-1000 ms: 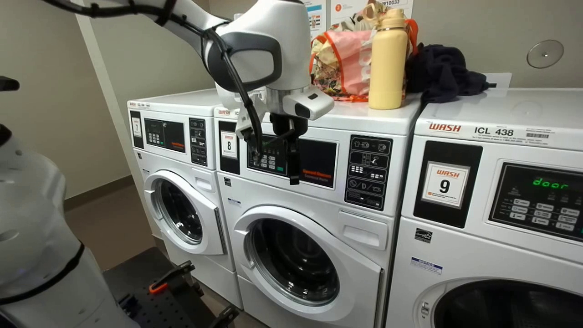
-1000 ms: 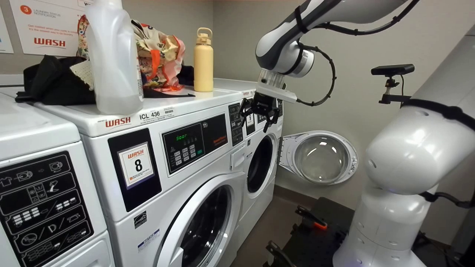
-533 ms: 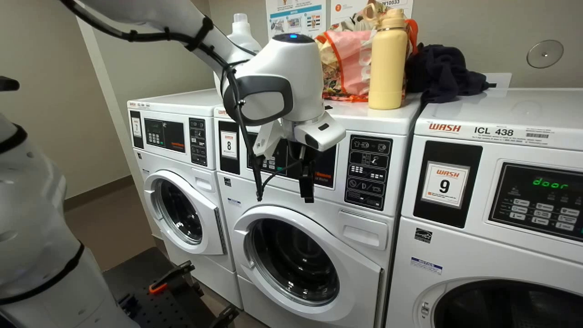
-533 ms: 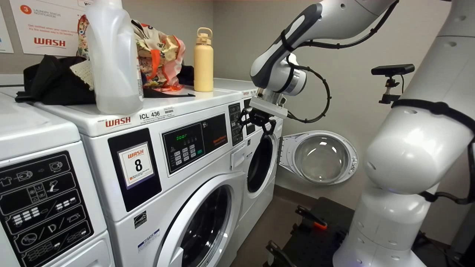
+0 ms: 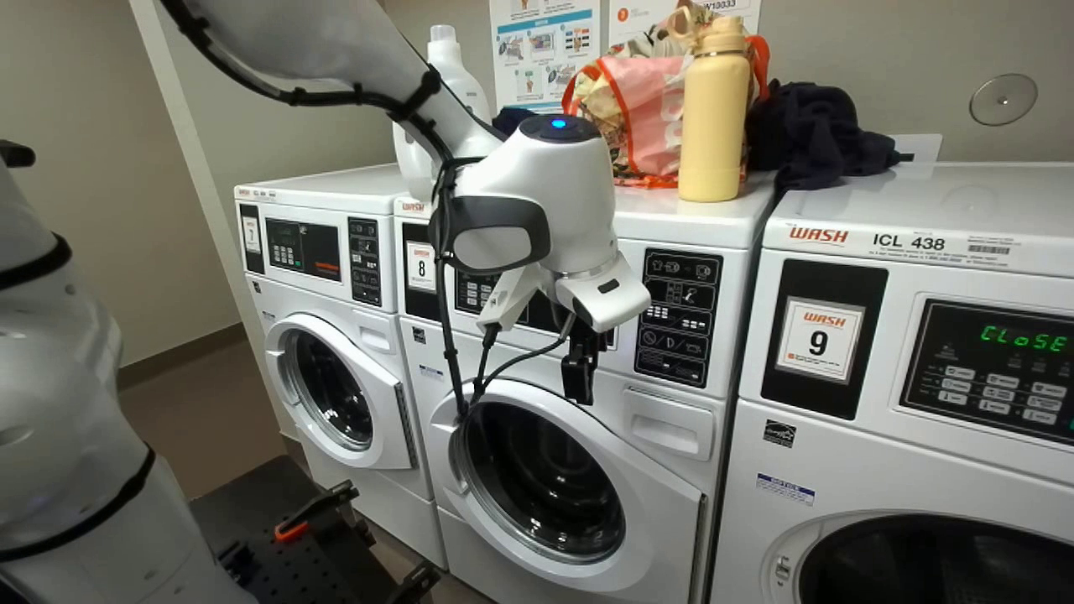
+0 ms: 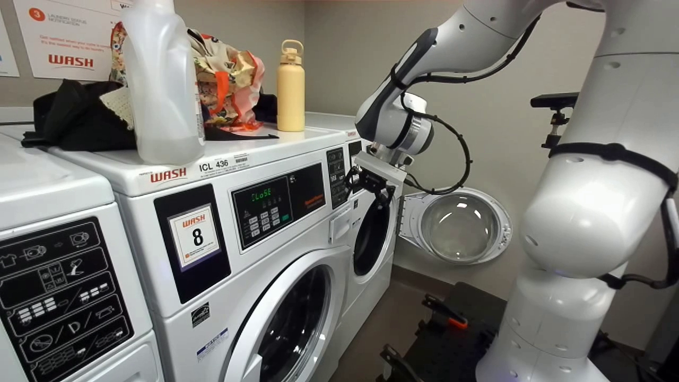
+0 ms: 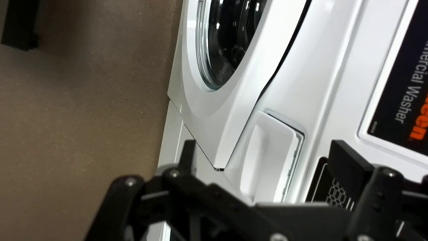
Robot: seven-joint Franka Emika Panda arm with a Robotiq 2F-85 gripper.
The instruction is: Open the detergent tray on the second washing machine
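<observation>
Down comes my arm (image 5: 537,184), fingers (image 7: 349,164) wide, nearer the detergent tray (image 7: 272,157)

Since the frame half a second ago, my arm and fingers sit lower in both exterior views, and in an exterior view they stand closer to the tray. My fingers are spread far apart; in the wrist view the tray shows between the two tips, apart from both.

That tray is on the front of the second washing machine (image 6: 260,265), just under the black panel of white pictograms (image 5: 680,319) and above the edge of its round door (image 5: 545,478). Its face sits in its slot with a narrow gap along part of the rim; whether it stands slightly proud, I cannot tell.

The display (image 6: 265,204) beside the "8" card (image 6: 193,236) reads "CLoSE", where the earlier frame has "door"; the washer (image 5: 864,460) with the "9" card (image 5: 819,344) shows the same change. That washer's glass door (image 6: 459,225) stands swung out. On top of the second washing machine I see a yellow bottle (image 6: 291,98) and a translucent jug (image 6: 167,101), with a stuffed bag (image 6: 241,79) between them.
</observation>
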